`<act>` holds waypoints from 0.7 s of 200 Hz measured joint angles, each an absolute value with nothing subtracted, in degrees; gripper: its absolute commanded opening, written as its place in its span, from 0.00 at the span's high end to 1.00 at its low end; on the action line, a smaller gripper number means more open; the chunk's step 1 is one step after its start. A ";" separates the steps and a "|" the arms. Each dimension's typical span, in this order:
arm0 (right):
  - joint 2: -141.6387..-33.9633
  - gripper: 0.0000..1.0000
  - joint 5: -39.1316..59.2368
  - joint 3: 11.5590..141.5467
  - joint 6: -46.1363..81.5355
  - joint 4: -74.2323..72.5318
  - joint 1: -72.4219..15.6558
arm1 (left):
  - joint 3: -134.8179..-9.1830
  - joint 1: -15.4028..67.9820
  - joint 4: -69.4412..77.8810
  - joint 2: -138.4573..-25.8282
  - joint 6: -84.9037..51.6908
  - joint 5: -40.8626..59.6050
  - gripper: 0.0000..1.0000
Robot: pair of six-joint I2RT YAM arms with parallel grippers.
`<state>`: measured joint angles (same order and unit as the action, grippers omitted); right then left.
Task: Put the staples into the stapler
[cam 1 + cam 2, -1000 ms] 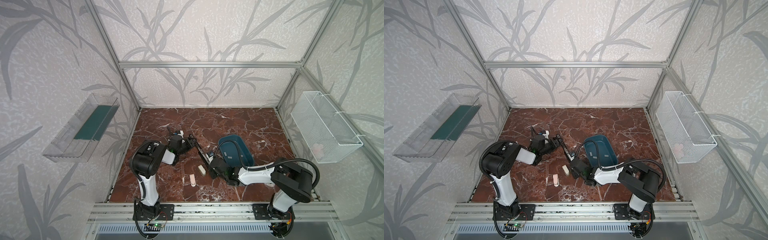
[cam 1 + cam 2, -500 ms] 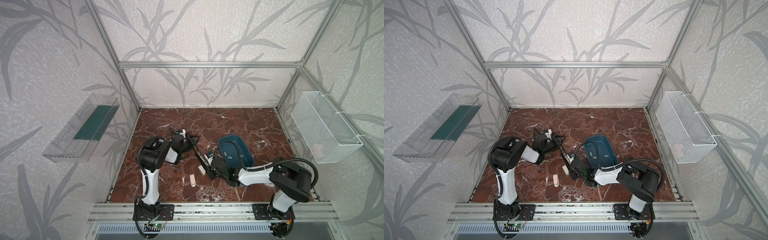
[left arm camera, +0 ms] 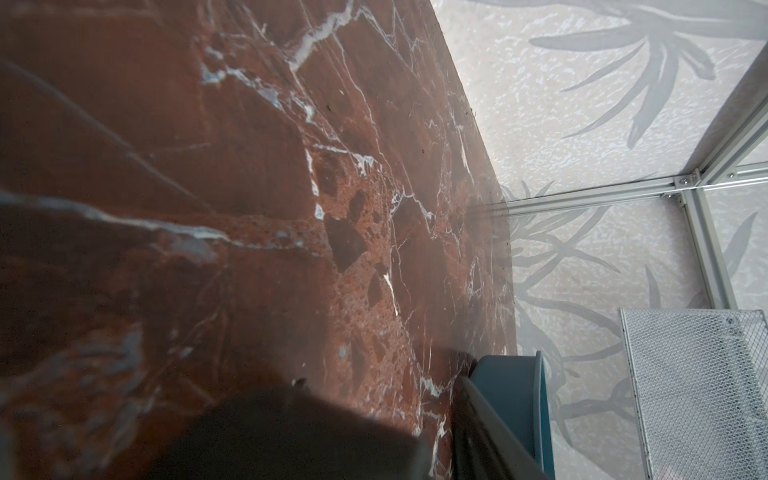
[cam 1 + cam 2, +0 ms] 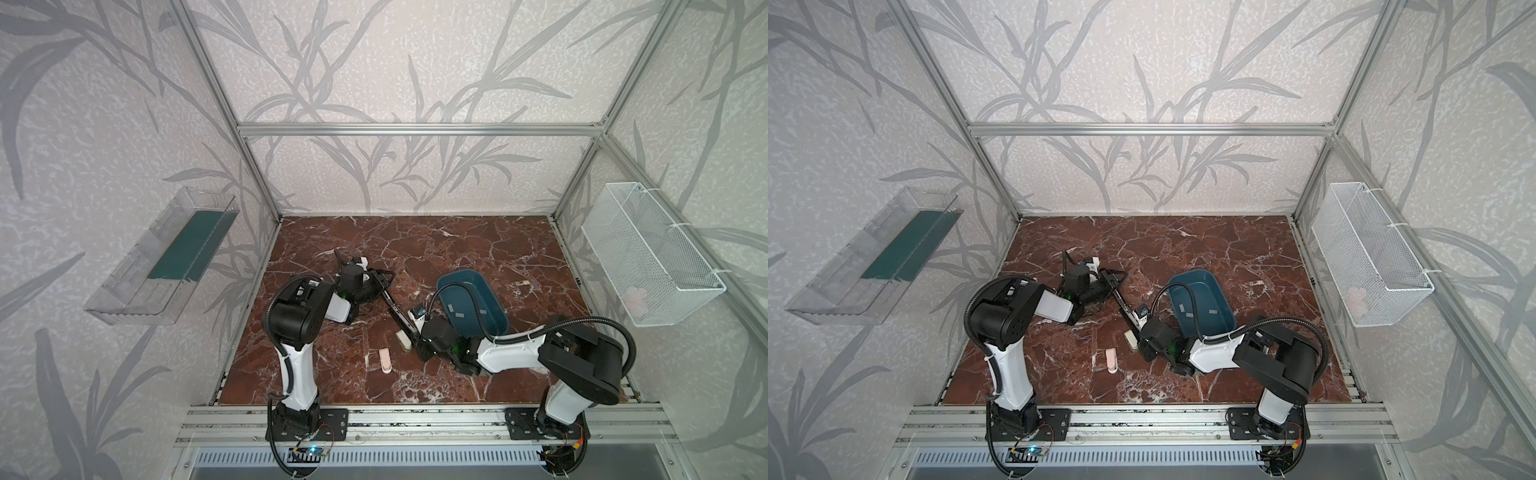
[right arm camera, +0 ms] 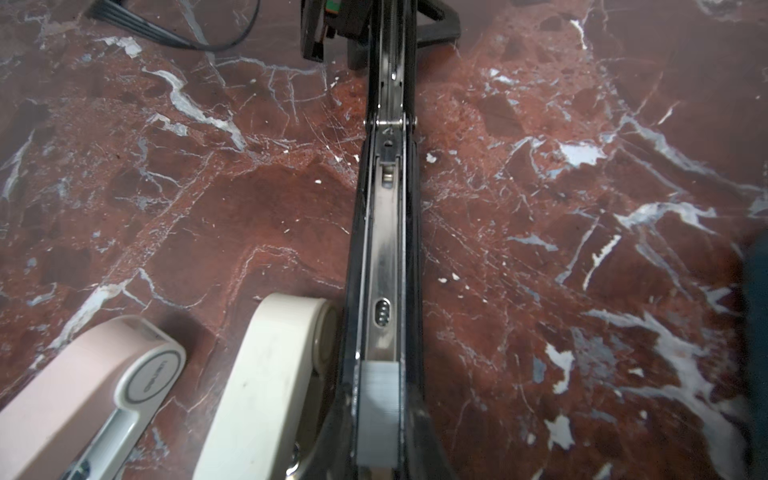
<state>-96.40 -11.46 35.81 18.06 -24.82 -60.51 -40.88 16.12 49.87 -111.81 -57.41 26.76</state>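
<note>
A long black stapler [image 4: 400, 318] [image 4: 1126, 309] lies opened flat on the marble floor between my two grippers. Its metal channel [image 5: 384, 232] faces up. A grey strip of staples [image 5: 379, 411] sits in the near end of that channel, and my right gripper [image 5: 379, 449] [image 4: 415, 338] is shut on it. At the stapler's far end my left gripper [image 4: 380, 282] [image 4: 1111, 280] is closed on the stapler's other arm. The left wrist view shows mostly floor and wall, with a blurred dark finger shape at the bottom. More staples [image 4: 455, 308] [image 4: 1212, 311] lie in the blue tray [image 4: 494, 307].
A cream small stapler [image 5: 270, 374] [image 4: 402, 340] touches the black stapler's side, with a pink one [image 5: 83, 382] [image 4: 385, 360] beside it. The blue tray [image 3: 523, 399] stands just behind my right wrist. A wire basket [image 4: 652, 257] and a clear shelf [image 4: 166, 257] hang on the side walls.
My left arm's elbow has swung toward the middle and back while its gripper stayed at the stapler's far end. The right gripper and the staples have hardly moved.
</note>
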 measured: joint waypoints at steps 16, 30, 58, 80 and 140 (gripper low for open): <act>-96.40 1.00 -11.79 35.79 17.45 -24.80 -60.58 | -40.88 16.12 47.46 -109.43 -55.37 26.89 0.46; -96.40 0.98 -12.21 35.79 17.04 -24.82 -60.60 | -40.88 16.40 45.98 -107.18 -53.41 26.94 0.48; -96.40 0.98 -13.89 35.31 15.90 -25.32 -60.58 | -40.88 17.87 43.68 -103.83 -48.99 26.74 0.53; -96.40 0.98 -14.70 33.61 14.52 -28.10 -60.58 | -40.77 19.42 42.28 -102.50 -44.80 24.51 0.56; -98.80 0.96 -16.08 28.29 10.92 -41.19 -60.53 | -38.13 27.46 34.11 -94.19 -32.60 10.35 0.55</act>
<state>-98.80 -16.08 28.29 10.92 -41.19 -60.53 -38.13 27.46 34.11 -94.19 -32.60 10.35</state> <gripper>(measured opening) 0.185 0.445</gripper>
